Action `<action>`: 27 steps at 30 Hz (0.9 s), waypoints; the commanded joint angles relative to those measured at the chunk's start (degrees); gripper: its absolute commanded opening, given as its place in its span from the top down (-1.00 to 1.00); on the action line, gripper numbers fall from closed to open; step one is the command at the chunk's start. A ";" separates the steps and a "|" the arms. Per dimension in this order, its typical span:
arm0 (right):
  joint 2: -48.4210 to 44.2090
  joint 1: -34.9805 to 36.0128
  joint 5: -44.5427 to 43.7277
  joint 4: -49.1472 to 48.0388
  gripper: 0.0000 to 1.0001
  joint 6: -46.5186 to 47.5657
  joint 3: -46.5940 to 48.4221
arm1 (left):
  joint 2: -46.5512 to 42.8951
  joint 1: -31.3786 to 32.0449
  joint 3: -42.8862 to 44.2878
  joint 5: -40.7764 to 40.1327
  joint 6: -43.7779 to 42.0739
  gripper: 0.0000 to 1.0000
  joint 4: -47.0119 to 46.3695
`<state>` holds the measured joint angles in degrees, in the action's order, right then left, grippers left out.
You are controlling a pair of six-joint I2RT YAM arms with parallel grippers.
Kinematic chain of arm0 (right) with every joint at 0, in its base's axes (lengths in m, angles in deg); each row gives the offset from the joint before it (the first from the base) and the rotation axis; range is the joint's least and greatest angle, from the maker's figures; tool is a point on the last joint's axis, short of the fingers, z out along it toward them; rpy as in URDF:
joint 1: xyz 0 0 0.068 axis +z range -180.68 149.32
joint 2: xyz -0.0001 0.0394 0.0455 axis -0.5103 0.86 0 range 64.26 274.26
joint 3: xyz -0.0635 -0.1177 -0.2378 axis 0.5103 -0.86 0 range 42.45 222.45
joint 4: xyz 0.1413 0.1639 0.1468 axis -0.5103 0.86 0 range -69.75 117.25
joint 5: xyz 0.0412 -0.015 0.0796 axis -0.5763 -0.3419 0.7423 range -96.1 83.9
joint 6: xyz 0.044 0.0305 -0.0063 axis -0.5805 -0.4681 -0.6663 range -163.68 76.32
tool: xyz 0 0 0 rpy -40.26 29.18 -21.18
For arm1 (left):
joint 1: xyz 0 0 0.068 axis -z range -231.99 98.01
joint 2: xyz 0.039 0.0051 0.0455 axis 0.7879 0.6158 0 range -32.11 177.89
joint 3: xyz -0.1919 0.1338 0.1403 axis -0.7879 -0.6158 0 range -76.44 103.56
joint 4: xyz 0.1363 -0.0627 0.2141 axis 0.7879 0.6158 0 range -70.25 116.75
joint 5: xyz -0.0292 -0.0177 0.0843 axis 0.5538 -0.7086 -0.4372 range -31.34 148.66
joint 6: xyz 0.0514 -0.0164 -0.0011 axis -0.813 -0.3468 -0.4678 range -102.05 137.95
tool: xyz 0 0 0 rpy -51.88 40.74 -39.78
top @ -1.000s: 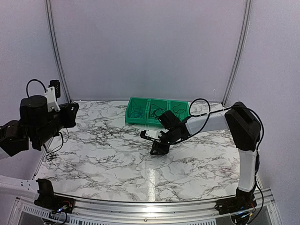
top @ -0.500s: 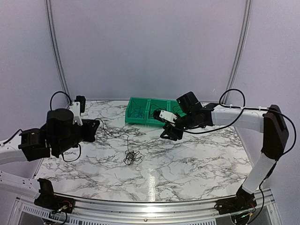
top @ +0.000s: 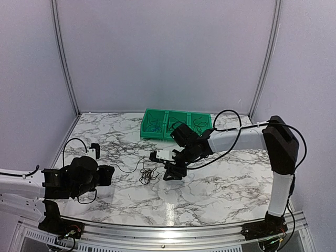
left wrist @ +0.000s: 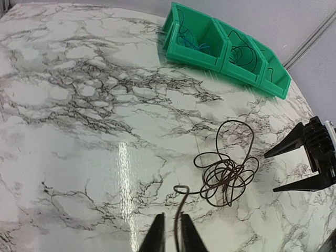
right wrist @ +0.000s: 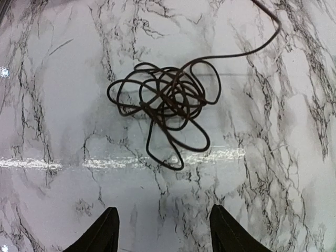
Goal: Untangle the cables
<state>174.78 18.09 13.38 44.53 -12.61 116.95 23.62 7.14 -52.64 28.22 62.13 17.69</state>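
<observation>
A dark, thin cable clump [top: 147,176] lies on the marble table; it also shows in the left wrist view [left wrist: 228,178] and the right wrist view [right wrist: 165,100]. One strand runs from it to my left gripper [left wrist: 172,232], which is opening to let go of that cable end; the left gripper [top: 108,173] sits low, left of the clump. My right gripper [top: 169,172] is open and empty just right of the clump, and in its own view [right wrist: 165,231] the clump lies ahead of its spread fingers [right wrist: 103,233]. Its jaws also show in the left wrist view [left wrist: 302,165].
A green three-compartment bin [top: 176,125] stands at the back middle of the table, holding a blue cable [left wrist: 191,41] in its left compartment and black cables [left wrist: 241,52] in the others. Metal frame posts stand at the back corners.
My left arm has dropped low and moved toward the near side and slightly right, now letting go of the cable end. My right gripper has come back from near the bin down to beside the clump.
</observation>
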 commanded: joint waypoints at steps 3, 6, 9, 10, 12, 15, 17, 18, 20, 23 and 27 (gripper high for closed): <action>4.51 1.14 1.29 2.77 -0.19 -1.19 10.54 | -6.76 -0.25 -4.87 1.02 5.00 -0.16 -0.03; 7.06 1.52 2.28 3.86 -0.19 -0.83 13.83 | -11.51 -0.25 -6.18 3.16 3.03 -0.53 -0.52; 9.72 1.93 3.53 5.44 -0.19 -0.57 17.38 | -14.69 -0.25 -6.88 5.39 0.32 -0.59 -3.19; 10.36 1.98 3.95 5.56 -0.18 -0.78 18.11 | -14.81 -0.29 -6.99 5.84 -0.17 -0.61 -4.24; 11.68 2.00 5.05 5.95 -0.18 -1.23 19.51 | -13.26 -0.46 -7.22 7.37 -1.96 -0.61 -7.44; 13.15 2.02 6.30 6.30 -0.13 -2.34 20.58 | -5.87 -1.04 -5.56 11.57 -5.89 -0.57 -13.46; 12.96 1.99 6.62 6.26 -0.11 -2.74 20.33 | 1.98 -1.44 -2.92 14.90 -8.28 -0.54 -16.13; 12.64 1.99 6.61 6.31 -0.10 -2.83 20.00 | 5.50 -1.58 -1.24 16.09 -9.08 -0.51 -16.72; 11.39 2.02 5.90 6.05 -0.11 -2.66 18.93 | 12.04 -1.80 2.26 16.88 -10.15 -0.47 -16.92; 9.17 1.96 4.08 6.03 -0.14 -1.37 16.61 | 20.47 -2.36 6.58 18.57 -13.02 -0.46 -17.58; 6.98 1.15 3.29 6.07 -0.17 -0.31 14.30 | 28.30 -3.28 10.98 19.26 -15.22 -0.47 -18.86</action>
<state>185.63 19.60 17.60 50.03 -14.10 132.77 46.76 4.89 -45.56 45.10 51.27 2.41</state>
